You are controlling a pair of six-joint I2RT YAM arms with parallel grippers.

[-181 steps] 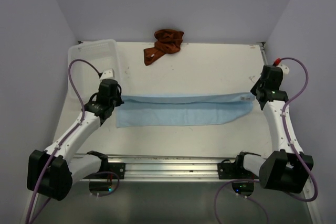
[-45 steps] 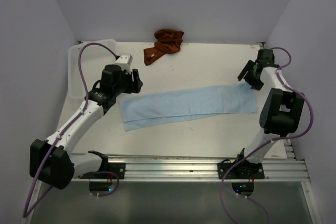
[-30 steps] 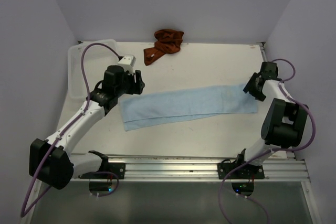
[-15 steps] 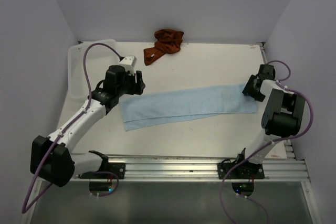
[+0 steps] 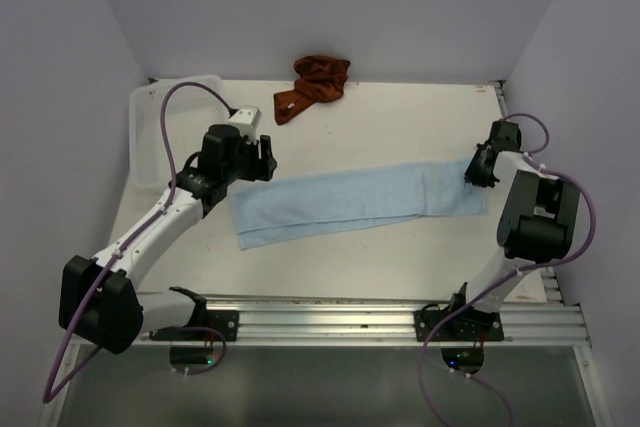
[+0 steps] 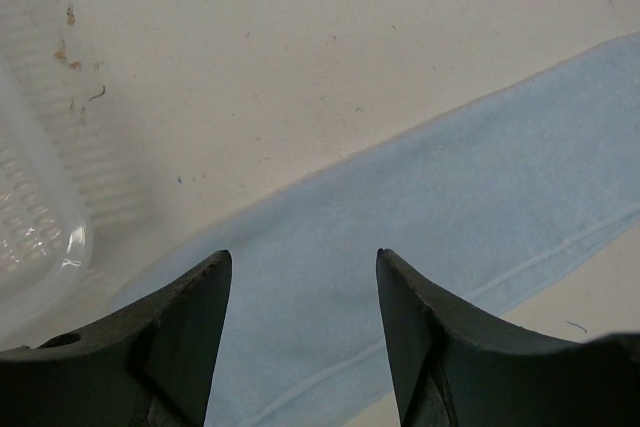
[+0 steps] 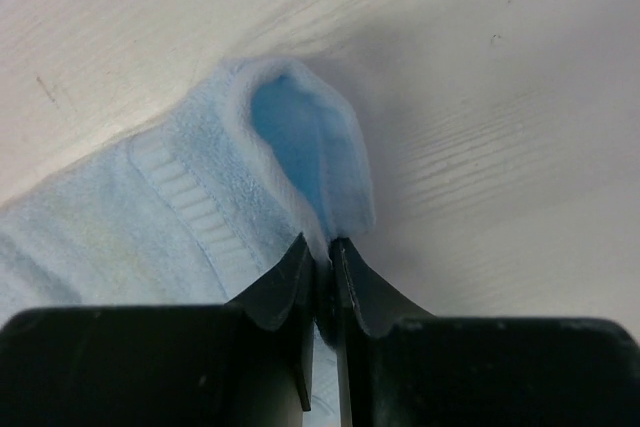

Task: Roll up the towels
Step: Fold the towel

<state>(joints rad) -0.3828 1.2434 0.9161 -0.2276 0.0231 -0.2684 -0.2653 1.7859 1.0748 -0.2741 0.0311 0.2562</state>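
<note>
A light blue towel, folded into a long strip, lies slanting across the table. My right gripper sits at its right end. In the right wrist view that gripper is shut on the blue towel's end corner, and the pinched edge stands up in a small loop. My left gripper hovers open well above the strip's left end. In the left wrist view its fingers straddle the blue towel without touching it. A crumpled rust-brown towel lies at the back.
A clear plastic bin stands at the back left, close behind my left arm, and its corner shows in the left wrist view. A metal rail runs along the near edge. Walls close the table in on three sides.
My right gripper came down onto the towel's right end and shut on its corner. The left gripper opened and moved up and sideways.
</note>
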